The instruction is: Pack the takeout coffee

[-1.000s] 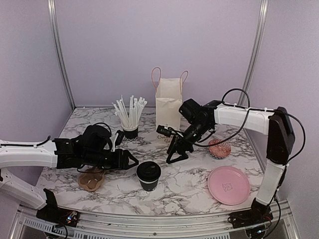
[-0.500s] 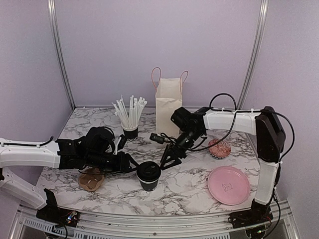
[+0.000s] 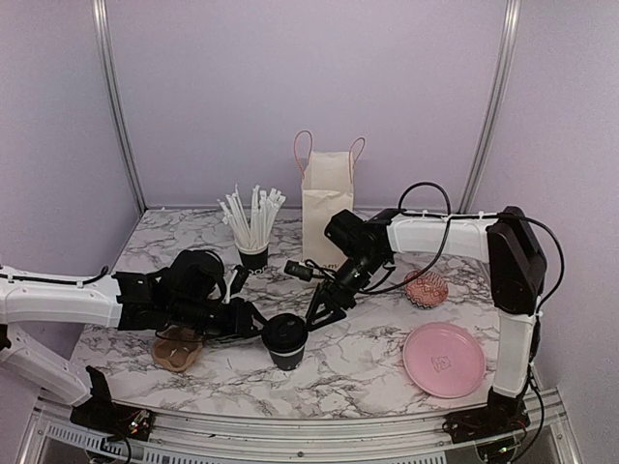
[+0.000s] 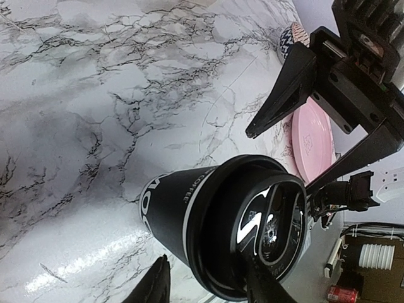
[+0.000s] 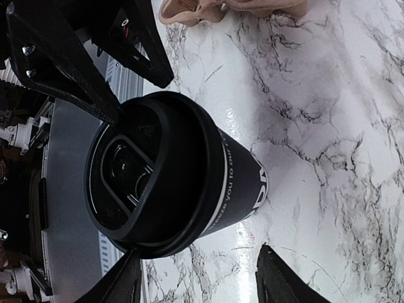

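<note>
Between our left claw (image 3: 255,323) and right claw (image 3: 323,313), both spread, the takeout coffee (image 3: 288,342) stands lidded, not yet bagged.

Black takeout coffee cup (image 3: 287,339), lidded, upright, front-center of table

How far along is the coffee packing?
Done: the lid sits on the cup. In hand: both arms' jaws are open on either side of the cup on the table, gripping nothing. Left: grasp it and put it in the bag at the back.
</note>
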Tool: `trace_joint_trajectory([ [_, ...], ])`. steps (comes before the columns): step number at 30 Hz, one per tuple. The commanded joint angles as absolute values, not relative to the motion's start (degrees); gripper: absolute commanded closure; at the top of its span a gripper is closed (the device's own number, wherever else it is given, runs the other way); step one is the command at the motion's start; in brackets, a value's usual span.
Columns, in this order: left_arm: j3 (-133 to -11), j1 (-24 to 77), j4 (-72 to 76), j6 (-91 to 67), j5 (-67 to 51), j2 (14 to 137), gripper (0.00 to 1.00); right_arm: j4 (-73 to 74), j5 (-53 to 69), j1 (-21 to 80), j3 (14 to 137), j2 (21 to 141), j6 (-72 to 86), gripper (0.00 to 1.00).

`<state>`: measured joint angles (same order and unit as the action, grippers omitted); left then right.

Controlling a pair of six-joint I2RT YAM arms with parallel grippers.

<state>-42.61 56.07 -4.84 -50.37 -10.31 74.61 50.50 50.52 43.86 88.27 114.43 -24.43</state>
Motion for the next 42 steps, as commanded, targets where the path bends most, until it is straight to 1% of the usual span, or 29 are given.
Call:
trace_joint_trajectory([
  [1, -41.44, 56.25, -6.11, -49.85, -9.94, 76.14, 0.59, 50.63, 49.94, 44.38, 90.05, 115.6, -23.91, 0.41],
  [7, -40.32, 56.25, -5.88, -49.68, -9.84, 77.58, 0.6, 50.21, 48.3, 44.33, 88.9, 116.08, -23.44, 0.41],
  [16, -38.17, 56.34, -3.12, -48.26, -10.96, 81.64, 0.59, 50.29, 40.61, 44.43, 86.16, 119.05, -21.38, 0.42],
  [23, -33.66, 56.32, -0.56, -48.19, -10.91, 87.02, 0.62, 50.68, 40.44, 44.72, 87.42, 120.85, -20.91, 0.44],
  [26, -34.42, 56.48, -0.53, -46.89, -12.36, 86.24, 0.63, 51.97, 43.03, 44.56, 88.98, 120.28, -22.55, 0.44],
  [27, -35.23, 56.63, -0.59, -46.08, -12.43, 85.22, 0.62, 52.88, 44.01, 44.43, 89.72, 119.91, -23.19, 0.44],
  [31, -40.71, 56.84, -2.27, -42.83, -10.52, 81.19, 0.52, 54.08, 46.6, 43.48, 92.06, 117.18, -24.98, 0.41],
  [36, -45.94, 56.79, -3.81, -39.95, -7.63, 77.89, 0.46, 54.6, 48.08, 42.63, 93.26, 113.62, -25.93, 0.3],
  [38, -47.15, 56.81, -4.46, -39.03, -5.91, 76.46, 0.35, 54.98, 48.42, 42.63, 93.25, 112.94, -26.5, 0.28],
  [39, -47.43, 56.78, -5.05, -39.32, -4.3, 75.54, 0.26, 55.02, 48.48, 42.63, 93.13, 112.73, -26.74, 0.28],
  [42, -46.34, 56.78, -5.45, -40.41, -1.12, 71.6, 0.24, 55.06, 48.62, 42.66, 92.76, 112.45, -27.01, 0.28],
])
